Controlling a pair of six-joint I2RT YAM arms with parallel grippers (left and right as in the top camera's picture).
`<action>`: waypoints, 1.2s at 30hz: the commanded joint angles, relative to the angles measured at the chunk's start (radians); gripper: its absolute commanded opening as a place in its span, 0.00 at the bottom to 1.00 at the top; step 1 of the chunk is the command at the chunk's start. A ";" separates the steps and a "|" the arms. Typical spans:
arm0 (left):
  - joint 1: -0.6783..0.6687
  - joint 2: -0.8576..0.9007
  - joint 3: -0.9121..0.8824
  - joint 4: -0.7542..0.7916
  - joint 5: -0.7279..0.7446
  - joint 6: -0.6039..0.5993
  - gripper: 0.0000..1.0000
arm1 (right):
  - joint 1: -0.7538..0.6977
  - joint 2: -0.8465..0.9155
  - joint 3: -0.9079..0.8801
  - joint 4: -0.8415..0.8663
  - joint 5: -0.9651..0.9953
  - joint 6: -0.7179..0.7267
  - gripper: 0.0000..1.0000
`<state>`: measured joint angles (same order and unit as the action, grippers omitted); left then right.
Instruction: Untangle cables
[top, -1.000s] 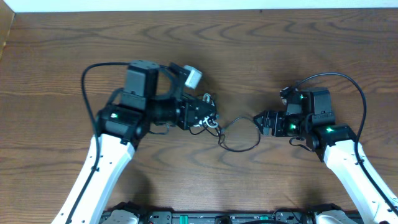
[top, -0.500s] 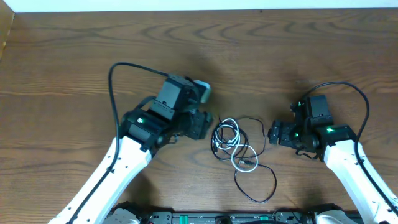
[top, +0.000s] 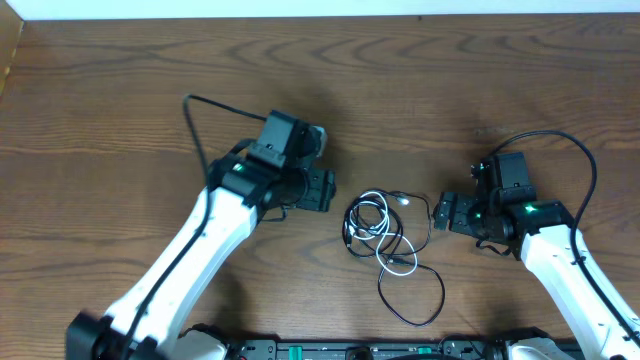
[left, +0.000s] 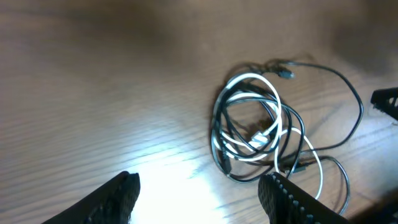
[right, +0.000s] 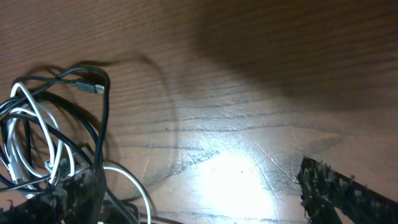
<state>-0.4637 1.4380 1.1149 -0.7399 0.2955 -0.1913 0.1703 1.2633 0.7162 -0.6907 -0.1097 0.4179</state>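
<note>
The cables lie tangled in a loose heap on the wooden table between my two arms. The white cable is coiled in the heap. The black cable trails one wide loop toward the table's front edge. My left gripper is just left of the heap, open and holding nothing. In the left wrist view the white coil and the black cable lie beyond my left gripper. My right gripper is open just right of the heap. In the right wrist view its left finger is next to the white cable.
The thick black arm cables arch over the table behind each arm. A white wall edge runs along the far side of the table. Bare wood shows between my right gripper's fingers.
My left gripper has opened and let the cables go. They now lie in a heap between the arms. The left arm has swung back to the left, and the right gripper has opened a little wider.
</note>
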 joint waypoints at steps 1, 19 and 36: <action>0.002 0.073 0.001 0.016 0.105 -0.014 0.65 | 0.001 0.000 -0.002 0.001 -0.003 0.015 0.95; -0.073 0.381 0.001 0.116 0.227 -0.017 0.60 | 0.001 0.000 -0.002 -0.001 -0.002 0.014 0.95; -0.104 0.354 0.016 0.147 0.142 -0.018 0.07 | 0.001 0.000 -0.002 0.083 -0.214 -0.110 0.95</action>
<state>-0.5674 1.8462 1.1149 -0.5922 0.4282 -0.2108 0.1703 1.2633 0.7162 -0.6323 -0.1875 0.3817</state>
